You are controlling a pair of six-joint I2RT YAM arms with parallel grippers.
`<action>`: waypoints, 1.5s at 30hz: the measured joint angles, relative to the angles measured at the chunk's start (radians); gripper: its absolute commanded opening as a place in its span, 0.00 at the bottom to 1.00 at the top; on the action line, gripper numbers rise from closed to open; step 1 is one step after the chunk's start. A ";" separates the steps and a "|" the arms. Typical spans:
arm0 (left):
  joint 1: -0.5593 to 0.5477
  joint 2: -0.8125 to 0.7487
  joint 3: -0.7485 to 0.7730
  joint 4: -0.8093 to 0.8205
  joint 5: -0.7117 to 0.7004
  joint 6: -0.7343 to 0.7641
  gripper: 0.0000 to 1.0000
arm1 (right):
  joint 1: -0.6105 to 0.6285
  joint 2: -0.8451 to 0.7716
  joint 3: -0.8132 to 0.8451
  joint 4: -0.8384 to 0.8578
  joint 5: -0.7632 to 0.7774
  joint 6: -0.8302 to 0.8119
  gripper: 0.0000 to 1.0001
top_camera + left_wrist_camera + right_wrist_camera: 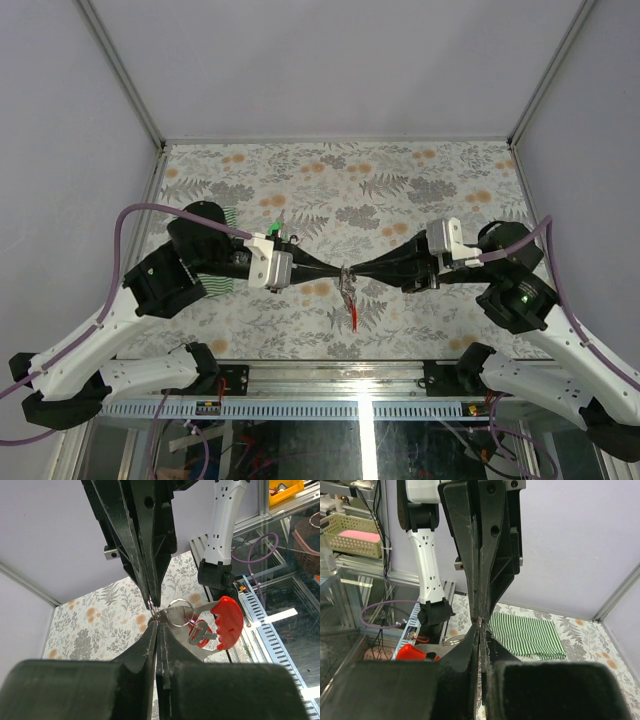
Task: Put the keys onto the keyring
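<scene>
- Top external: patterned table point(400, 190); striped cloth point(216, 285) mostly hidden under the left arm.
- Both closed, left gripper point(338, 268) and right gripper point(352, 270) meet tip to tip; which one pinches the bunch is unclear.
- Hanging there: keyring point(177, 612), red tag point(227, 622), keys point(202, 637) partly hidden.

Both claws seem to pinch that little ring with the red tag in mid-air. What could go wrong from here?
1. The left gripper and right gripper pinch shut, tip to tip, on the edge of the small keyring above the table; a slight slip could drop it with its dangling key and red tag.
2. If the arms pull or twist unevenly, the ring may be wrenched free or bent.
</scene>
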State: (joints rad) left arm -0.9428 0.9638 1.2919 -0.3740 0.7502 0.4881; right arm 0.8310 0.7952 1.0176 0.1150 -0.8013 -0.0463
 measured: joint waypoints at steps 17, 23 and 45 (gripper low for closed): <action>0.000 -0.012 -0.035 0.114 -0.032 -0.022 0.00 | 0.000 -0.021 -0.071 0.222 0.113 0.154 0.00; 0.000 -0.017 -0.065 0.175 -0.040 -0.046 0.06 | 0.000 -0.021 -0.124 0.357 0.154 0.248 0.00; 0.000 -0.088 -0.378 0.879 -0.170 -0.489 0.23 | 0.000 -0.045 -0.133 0.414 0.128 0.219 0.00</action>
State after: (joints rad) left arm -0.9428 0.8757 0.9142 0.5053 0.5804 -0.0013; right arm 0.8310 0.7498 0.8848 0.5285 -0.6731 0.1730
